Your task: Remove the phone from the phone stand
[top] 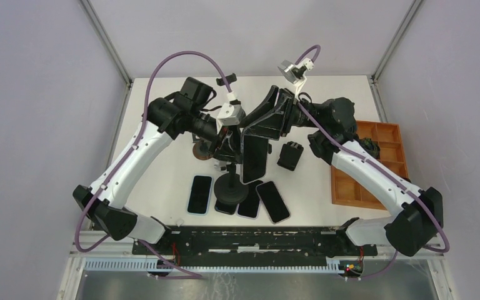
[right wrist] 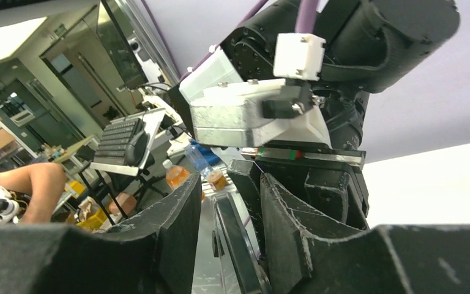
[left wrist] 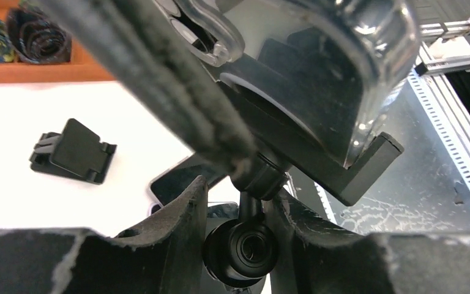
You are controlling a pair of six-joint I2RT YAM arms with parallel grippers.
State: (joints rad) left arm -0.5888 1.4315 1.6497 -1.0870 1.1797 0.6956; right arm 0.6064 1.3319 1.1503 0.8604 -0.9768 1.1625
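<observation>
A dark phone [top: 254, 159] in a clear case stands upright in the cradle of a black phone stand [top: 231, 187] with a round base, mid-table. My left gripper [top: 227, 149] is shut around the stand's thin neck. In the left wrist view its fingers [left wrist: 183, 214] flank the neck above the round base [left wrist: 248, 248], with the cased phone [left wrist: 343, 79] overhead. My right gripper [top: 264, 125] is at the phone's top edge. In the right wrist view the phone's edge [right wrist: 235, 239] sits between the fingers [right wrist: 177, 214], against the right one, with a gap to the left one.
Several phones [top: 200, 194] lie flat on the table in front of the stand. A small black folded stand [top: 290, 155] lies to the right and also shows in the left wrist view [left wrist: 73, 153]. An orange compartment tray [top: 369, 165] sits at the right edge.
</observation>
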